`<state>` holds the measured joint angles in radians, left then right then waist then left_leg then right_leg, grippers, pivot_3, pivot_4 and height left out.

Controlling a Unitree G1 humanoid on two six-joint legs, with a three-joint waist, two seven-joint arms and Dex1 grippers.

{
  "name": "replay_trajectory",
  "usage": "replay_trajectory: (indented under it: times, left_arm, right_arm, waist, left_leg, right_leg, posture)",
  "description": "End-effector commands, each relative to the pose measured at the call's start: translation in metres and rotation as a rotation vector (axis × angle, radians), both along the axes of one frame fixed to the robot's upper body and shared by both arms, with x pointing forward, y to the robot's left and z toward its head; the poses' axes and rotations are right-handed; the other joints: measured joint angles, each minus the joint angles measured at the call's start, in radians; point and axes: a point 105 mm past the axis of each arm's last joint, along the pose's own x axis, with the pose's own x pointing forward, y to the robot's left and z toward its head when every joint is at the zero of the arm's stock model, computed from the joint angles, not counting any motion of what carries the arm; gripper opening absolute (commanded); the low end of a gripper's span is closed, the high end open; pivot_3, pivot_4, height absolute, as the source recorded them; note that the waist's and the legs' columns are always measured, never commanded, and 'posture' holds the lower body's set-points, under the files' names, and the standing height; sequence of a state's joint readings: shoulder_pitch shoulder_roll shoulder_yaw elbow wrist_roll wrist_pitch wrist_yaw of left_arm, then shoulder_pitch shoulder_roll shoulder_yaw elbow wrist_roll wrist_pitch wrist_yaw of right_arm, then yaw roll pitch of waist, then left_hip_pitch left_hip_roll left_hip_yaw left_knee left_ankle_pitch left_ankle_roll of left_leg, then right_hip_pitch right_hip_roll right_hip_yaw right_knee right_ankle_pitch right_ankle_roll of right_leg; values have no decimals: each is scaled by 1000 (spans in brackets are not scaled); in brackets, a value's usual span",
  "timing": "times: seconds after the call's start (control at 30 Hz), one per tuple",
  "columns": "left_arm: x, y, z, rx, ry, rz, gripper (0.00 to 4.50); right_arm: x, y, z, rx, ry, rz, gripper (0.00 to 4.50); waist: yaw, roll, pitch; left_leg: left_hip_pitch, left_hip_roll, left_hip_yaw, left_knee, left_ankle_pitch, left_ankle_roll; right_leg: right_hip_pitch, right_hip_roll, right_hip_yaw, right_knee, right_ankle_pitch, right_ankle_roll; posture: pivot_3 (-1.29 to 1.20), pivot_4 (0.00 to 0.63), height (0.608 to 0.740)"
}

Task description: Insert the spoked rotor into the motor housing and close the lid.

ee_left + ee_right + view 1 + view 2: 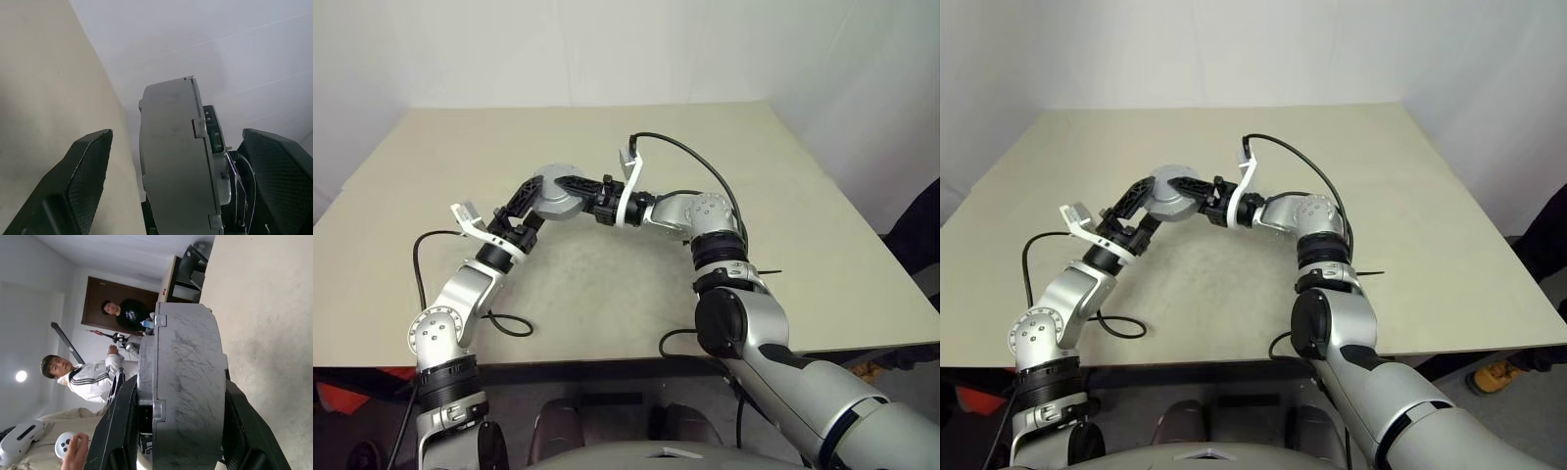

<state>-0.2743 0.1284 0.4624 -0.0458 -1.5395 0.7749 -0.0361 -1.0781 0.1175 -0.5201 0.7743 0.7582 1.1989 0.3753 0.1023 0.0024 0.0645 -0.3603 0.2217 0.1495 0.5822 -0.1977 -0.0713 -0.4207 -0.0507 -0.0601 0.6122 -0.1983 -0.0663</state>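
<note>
Now: I am holding one round grey thing up in the air, over the middle of my desk (431, 176).
Motor housing (556, 194): it is a short, fat, round grey thing. It hangs above the desk and does not touch it. It lies roughly flat, so its flat faces point up and down.
Right claw (576, 186): it comes in from the right and points left. Its two black fingers pinch the housing, one on each flat face, and hold it up.
Left claw (530, 201): it is spread wide. It sits just left of the housing and a bit nearer to me. In my left wrist view one finger (73, 186) is on each side of the housing, and I see a gap next to each. I think it is not touching.
Seam: a thin line runs round the housing, so I think the lid is on. I cannot see the wires inside.
Spoked rotor: I cannot tell where it is. It may be inside.
Which way next: the housing lies right between my left fingers, flat faces toward them. My left claw is the free one, so I think it should squeeze in on the two flat faces.
People: three people (93, 377) are in the room in my right wrist view.
</note>
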Motion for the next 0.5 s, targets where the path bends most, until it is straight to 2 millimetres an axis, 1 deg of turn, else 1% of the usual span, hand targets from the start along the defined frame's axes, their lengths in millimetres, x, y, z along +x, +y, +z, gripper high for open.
replay_trajectory:
  times: [0.03,0.17,0.27,0.33,0.4,0.43,0.5]
  left_arm:
    - [2,-2,8,16,-28,1,4485]
    - [2,-2,6,18,-26,2,4485]
    - [3,-2,4,24,-16,8,3902]
    - [4,-2,4,23,-17,9,3292]
    - [4,-2,3,21,-18,9,2482]
    - [5,-2,3,20,-17,9,2239]
    - [5,-1,2,19,-15,8,2196]
  right_arm:
    - [0,0,35,106,-90,3,2062]
    - [0,0,36,107,-93,3,2062]
    - [0,1,38,108,-96,3,2062]
    - [-1,2,39,108,-100,4,2062]
    - [-1,2,39,108,-102,3,2062]
    - [0,2,39,107,-102,2,2062]
    - [0,3,39,107,-102,1,2062]
  waist:
    - [0,0,0]
    - [0,0,0]
    - [0,0,0]
    - [0,0,0]
    - [0,0,0]
    - [0,0,0]
    - [0,0,0]
  left_leg:
    - [0,0,0,0,0,0]
    - [0,0,0,0,0,0]
    - [0,0,0,0,1,-1]
    - [1,0,0,0,1,-2]
    - [1,0,0,0,1,-2]
    - [1,0,0,0,1,-2]
    - [1,0,0,1,2,-3]
  right_leg:
    - [0,0,0,0,0,0]
    - [0,0,0,1,0,0]
    - [0,0,0,1,0,0]
    - [0,0,0,2,0,0]
    - [0,0,0,3,0,0]
    - [0,0,0,3,0,0]
    - [0,0,0,4,0,0]
  posture:
    - [0,0,740]
    - [0,0,740]
    - [0,0,740]
    - [0,0,740]
    - [0,0,740]
    - [0,0,740]
    - [0,0,740]
